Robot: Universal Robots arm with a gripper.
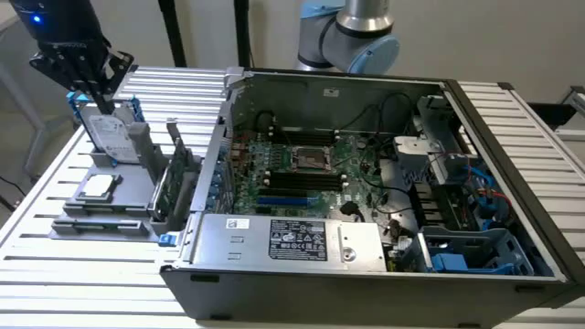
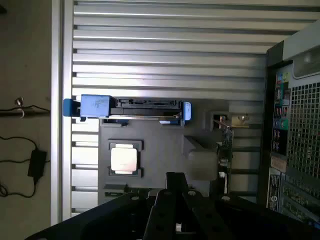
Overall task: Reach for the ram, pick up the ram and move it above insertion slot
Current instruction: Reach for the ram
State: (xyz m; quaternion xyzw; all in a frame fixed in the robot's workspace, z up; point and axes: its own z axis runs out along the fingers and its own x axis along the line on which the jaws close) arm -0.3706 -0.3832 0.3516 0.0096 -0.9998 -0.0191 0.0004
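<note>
The ram (image 1: pixel 98 225) is a thin dark-green stick lying in the front groove of a grey parts holder (image 1: pixel 137 181) at the exterior view's left. In the wrist view one end of the ram (image 2: pixel 116 189) peeks out beside the black gripper body. My gripper (image 1: pixel 103 104) hangs high over the holder's far end, just in front of a hard drive in a blue caddy (image 1: pixel 114 133), well apart from the ram. Its fingers meet at the tip and hold nothing. The memory slots (image 1: pixel 302 181) are black strips on the motherboard, beside the processor socket (image 1: pixel 311 157).
The open computer case (image 1: pixel 366 274) fills the exterior view's middle and right, with a power supply (image 1: pixel 292 240) at its front. On the holder sit a square silver processor (image 1: pixel 98 186) and an upright green expansion card (image 1: pixel 175 181). A slatted metal table (image 1: pixel 82 267) carries everything.
</note>
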